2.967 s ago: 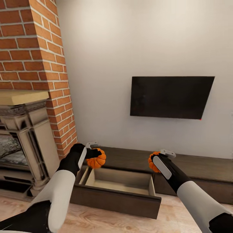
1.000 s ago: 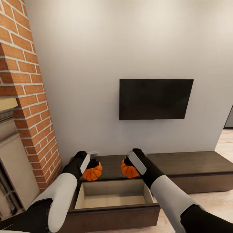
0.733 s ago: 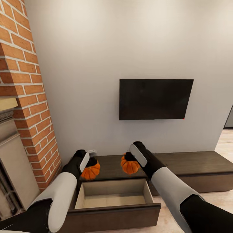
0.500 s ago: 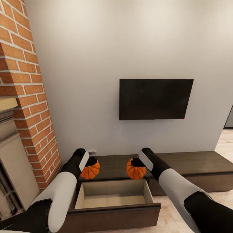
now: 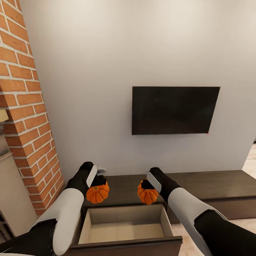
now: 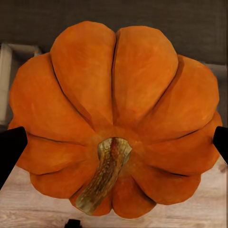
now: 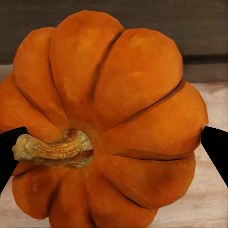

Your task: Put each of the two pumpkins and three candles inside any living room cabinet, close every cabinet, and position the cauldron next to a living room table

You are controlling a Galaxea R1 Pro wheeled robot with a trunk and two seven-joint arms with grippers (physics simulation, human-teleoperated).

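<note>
While hanging over the open drawer (image 5: 124, 227) below the TV (image 5: 174, 110), my left end effector (image 5: 95, 182) and right end effector (image 5: 146, 185) are each gripping a pumpkin (image 5: 97, 192) (image 5: 147, 195), stems facing my wrists.

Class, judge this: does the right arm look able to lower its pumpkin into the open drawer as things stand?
Probably yes: the right gripper holds its pumpkin just above the open drawer's back edge, with nothing between.
</note>
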